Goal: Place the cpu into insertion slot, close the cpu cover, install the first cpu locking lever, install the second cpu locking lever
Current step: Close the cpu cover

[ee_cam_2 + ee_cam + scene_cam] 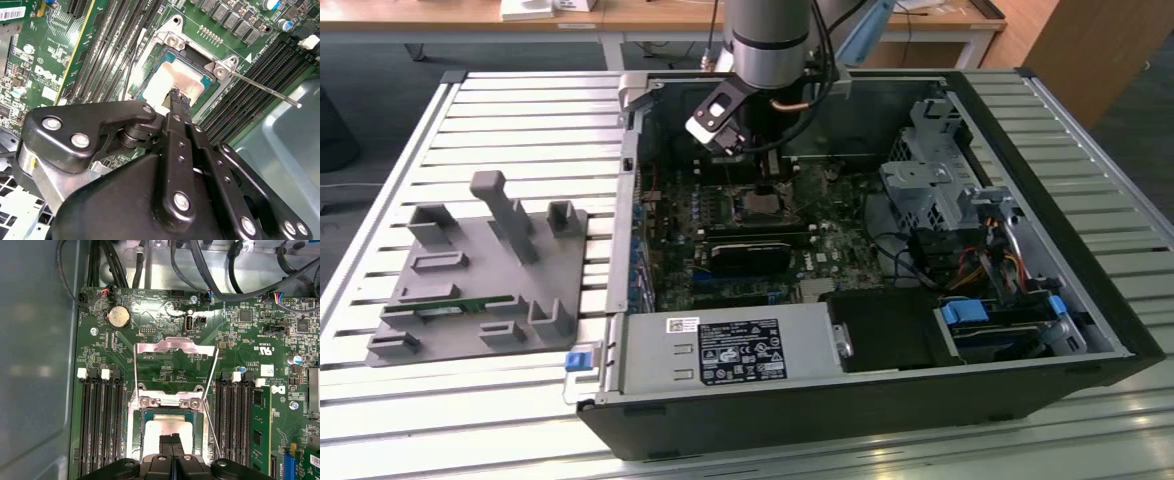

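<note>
Inside an open computer case (881, 400) lying on a slatted table (520, 110), the arm's gripper (179, 98) points down at the motherboard (150, 315), its two black fingers pressed together with nothing visible between them. The cpu (167, 82) lies flat in the insertion slot directly beneath the fingertips, silvery top facing up. In the second wrist view the tips sit over the chip's edge nearest the gripper body; whether they touch the metal cannot be told.

In the first wrist view the cpu cover (175, 345), a thin silvery frame with an open centre, stands open just beyond the fingertips, hinged along the socket's edge farthest from the gripper body, with green board showing through its middle. A thin metal locking lever (260, 89) sticks out unlatched from a corner of the socket, angling away to one side of the gripper. Rows of black memory slots (100, 425) flank the socket on both sides of the fingers. A grey parts fixture (480, 270) sits on the table well apart from the tool, outside the case.
</note>
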`<state>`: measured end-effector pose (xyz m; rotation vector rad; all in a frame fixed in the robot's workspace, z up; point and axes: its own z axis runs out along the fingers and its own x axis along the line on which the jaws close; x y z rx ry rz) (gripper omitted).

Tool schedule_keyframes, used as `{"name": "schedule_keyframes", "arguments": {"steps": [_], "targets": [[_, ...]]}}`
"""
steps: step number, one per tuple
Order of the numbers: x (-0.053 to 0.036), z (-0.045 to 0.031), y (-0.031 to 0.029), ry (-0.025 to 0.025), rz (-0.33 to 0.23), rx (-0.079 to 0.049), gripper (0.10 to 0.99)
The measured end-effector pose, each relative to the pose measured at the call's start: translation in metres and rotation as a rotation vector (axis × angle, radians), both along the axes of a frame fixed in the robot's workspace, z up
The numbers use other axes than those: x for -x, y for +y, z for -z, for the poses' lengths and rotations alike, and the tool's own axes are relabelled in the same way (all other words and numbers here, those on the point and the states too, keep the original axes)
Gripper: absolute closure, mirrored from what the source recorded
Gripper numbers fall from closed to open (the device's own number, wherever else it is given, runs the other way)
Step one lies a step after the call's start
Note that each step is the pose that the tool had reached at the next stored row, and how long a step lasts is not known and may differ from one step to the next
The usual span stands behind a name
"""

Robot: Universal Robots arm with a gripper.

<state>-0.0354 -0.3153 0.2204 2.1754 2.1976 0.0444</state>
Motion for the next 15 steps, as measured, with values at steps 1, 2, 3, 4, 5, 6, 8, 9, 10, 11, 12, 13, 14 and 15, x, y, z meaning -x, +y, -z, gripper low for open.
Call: {"name": "schedule_keyframes", "arguments": {"steps": [1, 2, 3, 4, 5, 6, 8, 9, 10, 11, 12, 13, 14, 15], "targets": [[0.0000, -0.0004, 0.0000, 0.0000, 0.000, 0.000, 0.980], [0.0000, -0.0008, 0.0000, -0.0001, 0.000, 0.000, 0.980], [0.0000, -0.0013, 0.0000, -0.0001, 0.000, 0.000, 0.980], [0.0000, -0.0022, 0.0000, -0.0001, 0.000, 0.000, 0.980], [0.0000, -0.0032, 0.0000, -0.0001, 0.000, 0.000, 0.980], [0.0000, -0.0039, 0.0000, -0.0001, 0.000, 0.000, 0.980], [0.0000, -0.0060, 0.0000, -0.0001, 0.000, 0.000, 0.980], [0.0000, -0.0070, 0.0000, 0.0000, 0.000, 0.000, 0.980], [0.0000, -0.0080, 0.0000, 0.0000, 0.000, 0.000, 0.980], [-0.0001, -0.0091, 0.0000, 0.0002, 0.000, 0.000, 0.980], [-0.0001, -0.0107, 0.0000, 0.0005, 0.000, 0.000, 0.980], [-0.0001, -0.0125, 0.0000, 0.0006, 0.000, -0.001, 0.980], [-0.0001, -0.0148, 0.0000, 0.0006, 0.000, -0.001, 0.980], [-0.0001, -0.0175, 0.0000, 0.0008, 0.000, -0.002, 0.980]]}}
